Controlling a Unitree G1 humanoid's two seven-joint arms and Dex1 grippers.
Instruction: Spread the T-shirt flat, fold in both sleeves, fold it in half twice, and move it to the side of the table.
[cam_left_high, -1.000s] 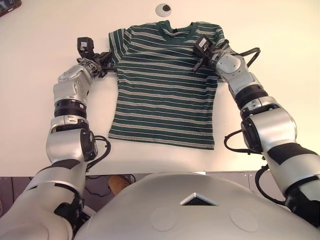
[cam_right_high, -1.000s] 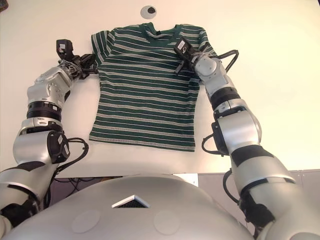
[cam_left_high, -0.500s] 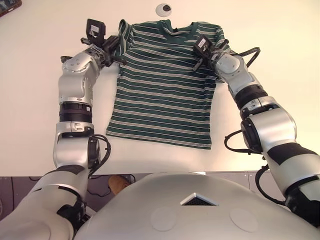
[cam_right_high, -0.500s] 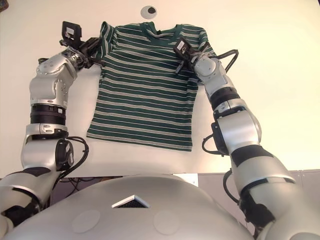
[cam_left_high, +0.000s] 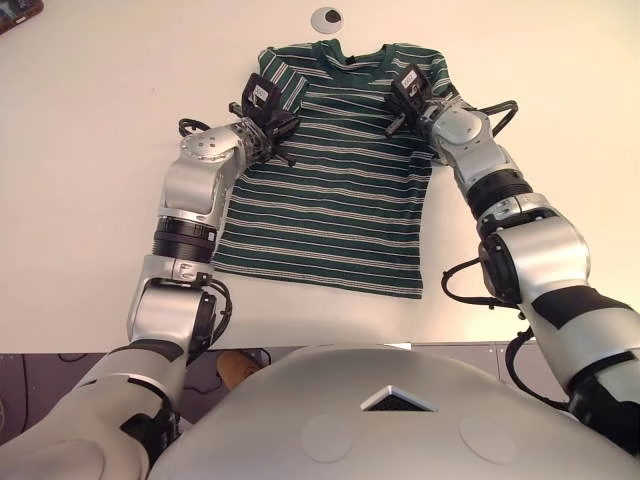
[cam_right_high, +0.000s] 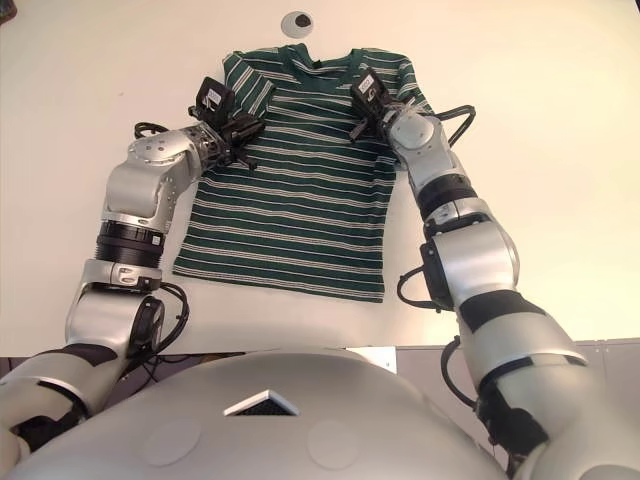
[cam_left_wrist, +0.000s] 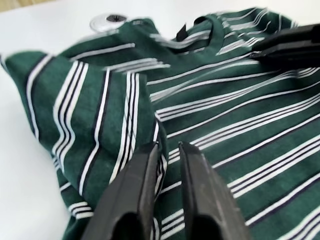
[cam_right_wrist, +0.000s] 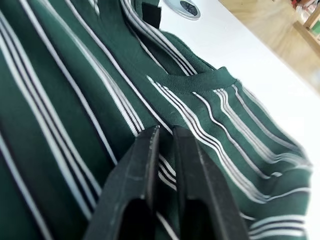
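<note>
Left gripper (cam_left_wrist: 168, 149) jaws are letting go of the T-shirt (cam_left_high: 330, 210) sleeve (folded inward); right gripper (cam_right_wrist: 165, 131) jaws are slightly open over fabric beside the collar (cam_right_wrist: 200, 80).

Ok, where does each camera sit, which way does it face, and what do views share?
Left eye view: head, facing forward-down at the T-shirt on the table; both arms, left claw and right claw near its shoulders.
Right eye view: same head, same scene, slightly offset.
Left wrist view: left wrist, looking along its claw fingers over a folded sleeve toward the collar.
Right wrist view: right wrist, looking along its claw fingers toward the collar.
Shared: both wrist views show the collar and the round disc beyond it.
</note>
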